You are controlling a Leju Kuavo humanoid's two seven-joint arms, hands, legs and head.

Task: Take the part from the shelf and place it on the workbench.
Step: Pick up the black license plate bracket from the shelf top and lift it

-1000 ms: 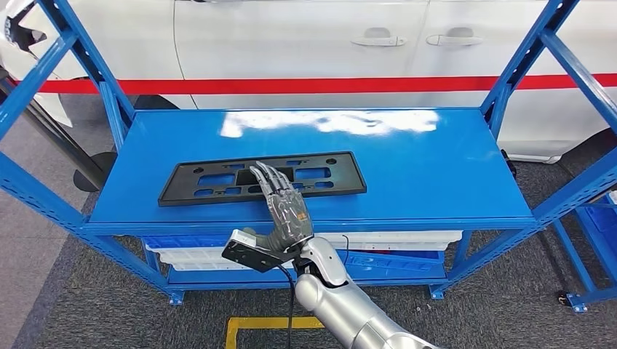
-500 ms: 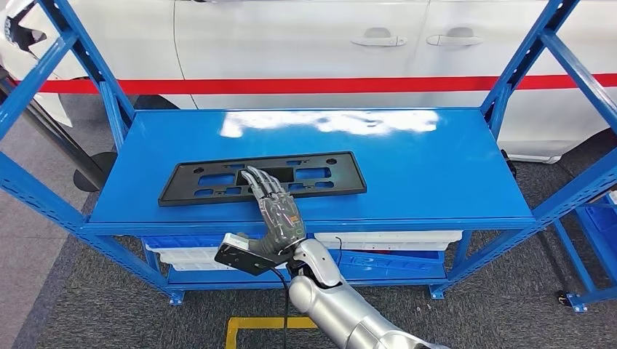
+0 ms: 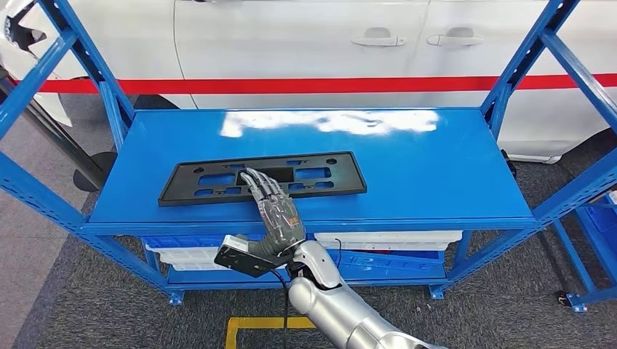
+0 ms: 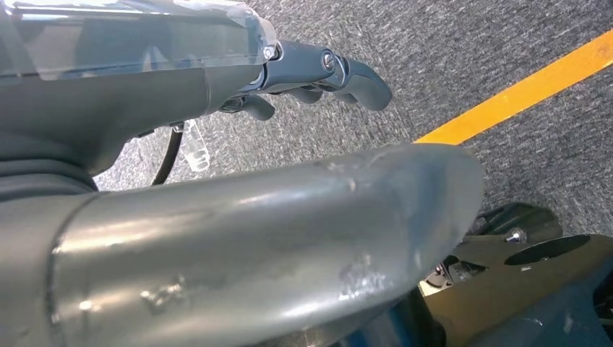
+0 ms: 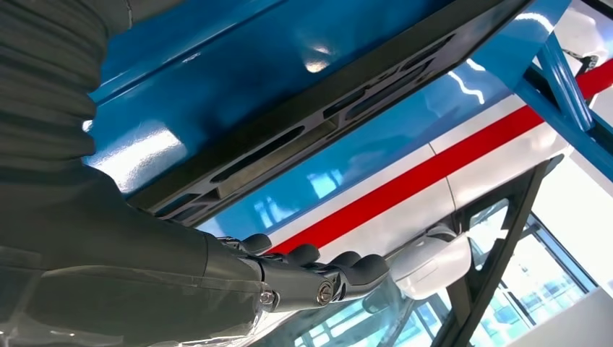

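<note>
Head view: the black part (image 3: pixel 262 177), a long flat plate with rectangular cut-outs, lies flat on the top board of the blue shelf (image 3: pixel 407 171), toward the board's front edge and left of its middle. The right robot hand (image 3: pixel 275 211) reaches over that front edge from below, palm down, its fingers (image 3: pixel 256 182) extended and spread across the near long edge of the part at about mid-length. The fingers overlap the part, but contact cannot be confirmed from this angle; nothing is gripped, and the hand reads as open. A black camera block (image 3: pixel 244 256) sits at the wrist, just below the shelf's front edge.

Right wrist view: the same part (image 5: pixel 303 116) appears as a dark slotted bar against the glossy blue board, with the hand's dark fingers (image 5: pixel 340 271) stretched out straight, apart from one another, and holding nothing.

Left wrist view: the left robot hand (image 4: pixel 318 72) hangs over grey carpet (image 4: pixel 463 43) crossed by a yellow floor line (image 4: pixel 520 94); its dark fingers are extended with nothing in them.

Behind the shelf stands a white car (image 3: pixel 305 36) with a red barrier belt stretched in front of it. White trays (image 3: pixel 393 237) rest on the shelf's lower level, beneath the top board.
</note>
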